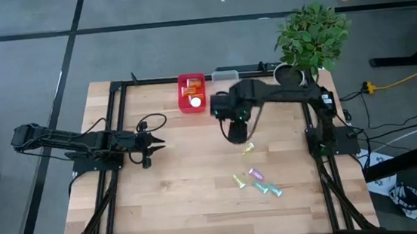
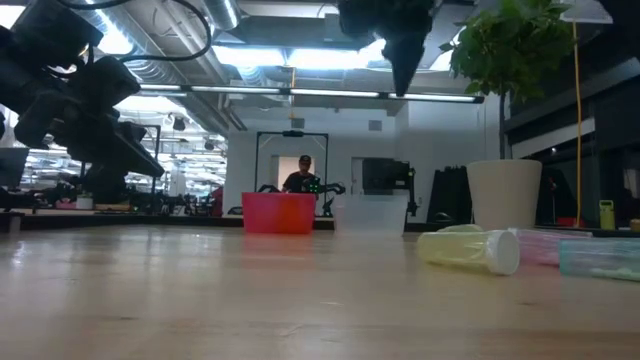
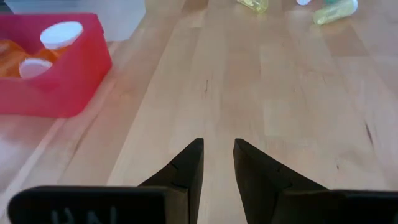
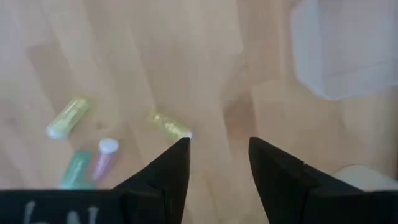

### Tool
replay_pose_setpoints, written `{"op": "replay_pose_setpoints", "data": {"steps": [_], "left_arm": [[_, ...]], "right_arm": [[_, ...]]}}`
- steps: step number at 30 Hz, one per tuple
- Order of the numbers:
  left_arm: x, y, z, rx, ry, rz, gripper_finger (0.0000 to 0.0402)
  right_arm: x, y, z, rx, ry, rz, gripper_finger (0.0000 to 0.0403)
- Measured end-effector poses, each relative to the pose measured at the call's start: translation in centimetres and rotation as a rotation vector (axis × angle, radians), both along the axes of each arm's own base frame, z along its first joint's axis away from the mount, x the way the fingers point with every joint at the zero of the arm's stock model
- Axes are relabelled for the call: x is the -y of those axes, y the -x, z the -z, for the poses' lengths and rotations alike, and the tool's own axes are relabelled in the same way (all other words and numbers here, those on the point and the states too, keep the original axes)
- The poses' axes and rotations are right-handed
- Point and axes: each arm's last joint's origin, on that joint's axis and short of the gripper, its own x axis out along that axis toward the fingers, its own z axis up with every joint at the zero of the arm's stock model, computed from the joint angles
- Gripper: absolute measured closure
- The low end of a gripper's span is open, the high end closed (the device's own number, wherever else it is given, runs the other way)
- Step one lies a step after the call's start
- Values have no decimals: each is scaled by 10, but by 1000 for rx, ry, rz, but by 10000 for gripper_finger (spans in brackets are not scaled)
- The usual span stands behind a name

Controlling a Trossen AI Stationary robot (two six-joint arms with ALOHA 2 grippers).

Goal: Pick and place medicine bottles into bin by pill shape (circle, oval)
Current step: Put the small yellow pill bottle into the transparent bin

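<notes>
Several slim pale vials lie on their sides on the wooden table: a yellow one (image 1: 248, 149) (image 4: 169, 124) nearest my right gripper, and another yellow (image 1: 239, 181), a purple (image 1: 256, 174) and two teal ones (image 1: 261, 187) nearer the front. Orange bottles with white caps (image 3: 59, 34) lie in the red bin (image 1: 191, 93). My right gripper (image 1: 237, 134) (image 4: 219, 152) is open and empty. It hangs above the table just on the far side of the nearest yellow vial. My left gripper (image 1: 159, 142) (image 3: 218, 152) waits at mid left, fingers slightly apart and empty.
A clear bin (image 1: 225, 75) stands at the far edge, right of the red bin. A potted plant (image 1: 310, 36) stands at the far right corner. Bare wood lies between the two arms. A person shows far behind the table in the low view (image 2: 303, 175).
</notes>
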Motion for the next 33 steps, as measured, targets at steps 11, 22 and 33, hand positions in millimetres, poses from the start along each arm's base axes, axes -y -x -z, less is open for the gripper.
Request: {"op": "replay_pose_setpoints", "data": {"steps": [11, 22, 33], "left_arm": [[0, 0, 0, 14, 60, -33, 319], [0, -2, -3, 49, 66, -28, 319], [0, -2, -3, 49, 64, -28, 319]], "right_arm": [[-61, 79, 27, 34, 55, 44, 238], [-81, 132, 117, 367, -108, 101, 238], [-80, 128, 147, 520, -142, 18, 238]]}}
